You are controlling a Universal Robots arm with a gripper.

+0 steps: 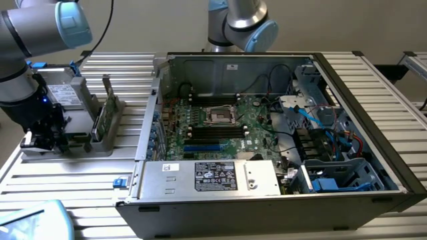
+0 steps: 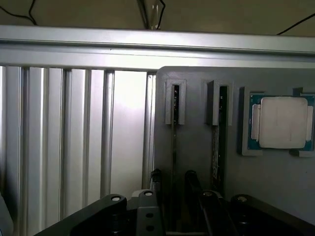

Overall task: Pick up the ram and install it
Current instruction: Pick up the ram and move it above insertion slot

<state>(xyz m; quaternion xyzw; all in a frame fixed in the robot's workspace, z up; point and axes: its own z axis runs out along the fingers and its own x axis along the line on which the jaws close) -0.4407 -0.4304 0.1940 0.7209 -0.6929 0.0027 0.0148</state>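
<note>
Gripper (image 2: 172,179): mine, fingers apart, clamped on nothing, low over the grey holder (image 2: 197,147).
Ram (image 2: 173,147): on edge in a holder slot, running between my fingers; contact unclear.
Processor (image 2: 280,122): same holder, well apart.

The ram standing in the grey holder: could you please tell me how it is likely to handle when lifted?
The ram is a thin flat board, so it is probably stiff and light. It stands on edge in the grey holder, so it may bind if pulled aslant.
</note>
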